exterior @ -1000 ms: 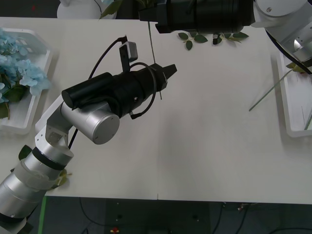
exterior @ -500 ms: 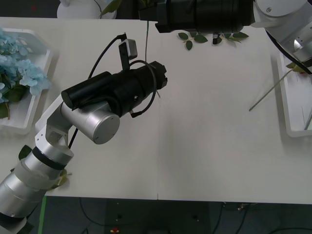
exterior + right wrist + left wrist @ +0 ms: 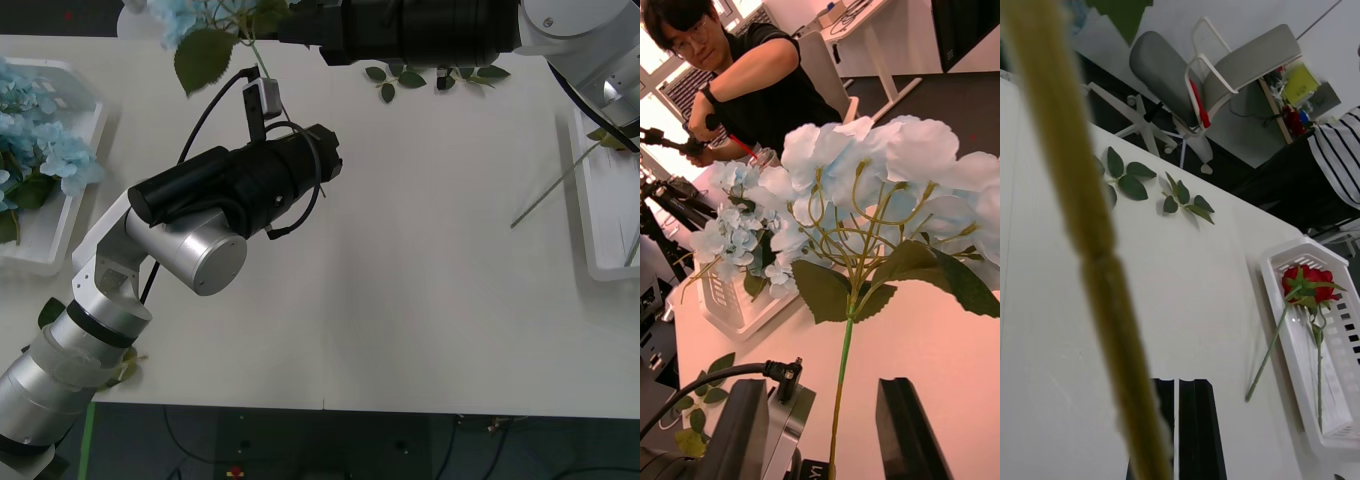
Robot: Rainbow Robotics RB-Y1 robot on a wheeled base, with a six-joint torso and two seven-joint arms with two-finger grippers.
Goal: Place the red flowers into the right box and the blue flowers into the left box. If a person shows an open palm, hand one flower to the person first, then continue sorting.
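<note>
Swinging over since a moment ago, the blue flower (image 3: 195, 15) is now hanging tilted above the tabletop (image 3: 430, 260), well apart from the left box (image 3: 70, 215), its stem no longer standing upright. The left claw (image 3: 330, 160) has just closed beside the stem; whether it is pinching it, I cannot tell. A loose hold is risking a drop short of that box.

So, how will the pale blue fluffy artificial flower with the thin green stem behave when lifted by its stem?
Probably top-heavy: the pale blue fluffy artificial flower has a wide head on a thin green stem, so it may swing or tilt. The stem looks slim, so likely somewhat bendy. The many small petals suggest it is light and easily crushed.
</note>
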